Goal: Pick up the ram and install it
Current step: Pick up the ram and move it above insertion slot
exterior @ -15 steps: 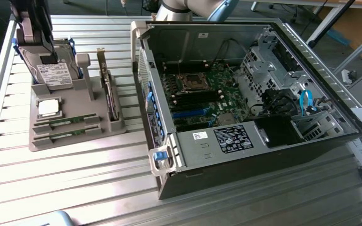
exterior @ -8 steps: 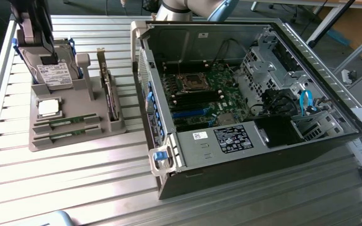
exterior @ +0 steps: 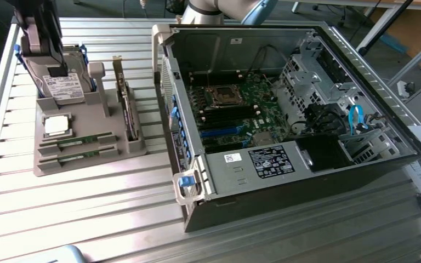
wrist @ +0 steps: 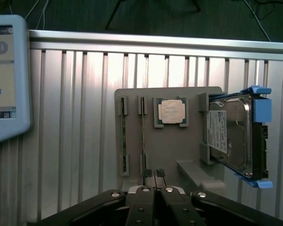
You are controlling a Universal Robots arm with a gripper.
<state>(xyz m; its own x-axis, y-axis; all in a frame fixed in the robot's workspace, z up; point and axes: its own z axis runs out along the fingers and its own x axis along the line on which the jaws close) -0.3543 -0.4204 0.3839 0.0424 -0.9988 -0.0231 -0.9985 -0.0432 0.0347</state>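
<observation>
gripper point(wrist: 153, 173) fingers pressed together, gripping nothing, poised high above the level of the ram point(wrist: 143, 134). the green stick lies on edge in its slot in the grey holder point(wrist: 193, 141), its twin point(wrist: 124, 136) just beside it. both are seated at the lower left of the exterior view, near the square silver processor point(wrist: 172, 111) and the blue-framed hard drive point(wrist: 231, 134). the open computer case point(exterior: 269, 181) stands apart at centre and right, on the slatted metal table point(exterior: 86, 219).
</observation>
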